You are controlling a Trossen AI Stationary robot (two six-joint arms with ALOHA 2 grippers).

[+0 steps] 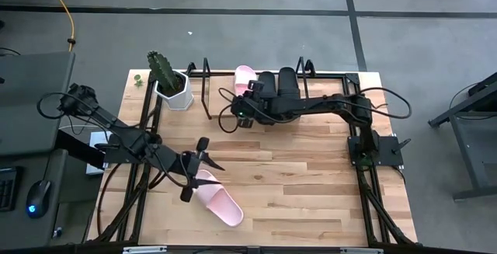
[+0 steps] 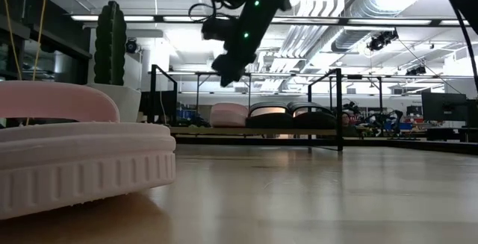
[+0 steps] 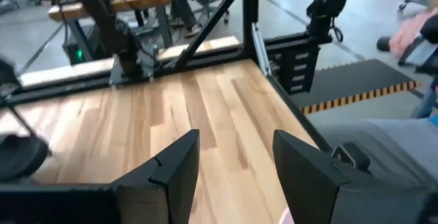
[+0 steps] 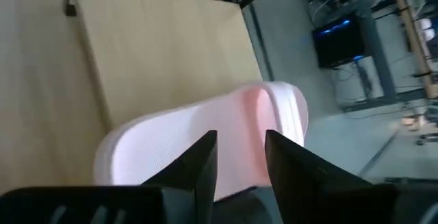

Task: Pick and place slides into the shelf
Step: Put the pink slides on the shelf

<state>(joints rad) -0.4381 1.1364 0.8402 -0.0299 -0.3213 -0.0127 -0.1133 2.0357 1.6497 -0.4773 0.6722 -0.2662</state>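
Note:
The shelf (image 1: 330,78) stands along the table's far edge. On its wooden board (image 4: 157,39) a pink slide (image 1: 245,74) rests on its sole, with two black slides (image 1: 289,77) to its right. My right gripper (image 4: 241,162) hovers open just above and in front of that pink slide (image 4: 205,128); nothing is between its fingers. The other pink slide (image 1: 221,200) lies sole-down on the table near the front left. My left gripper (image 1: 202,166) stands open above its toe end, pointing toward the table's right edge.
A white pot with a cactus (image 1: 170,83) stands at the far left beside the shelf. Black frame bars run along the table's left and right edges. Bare wood (image 1: 311,184) spreads across the middle and right front of the table.

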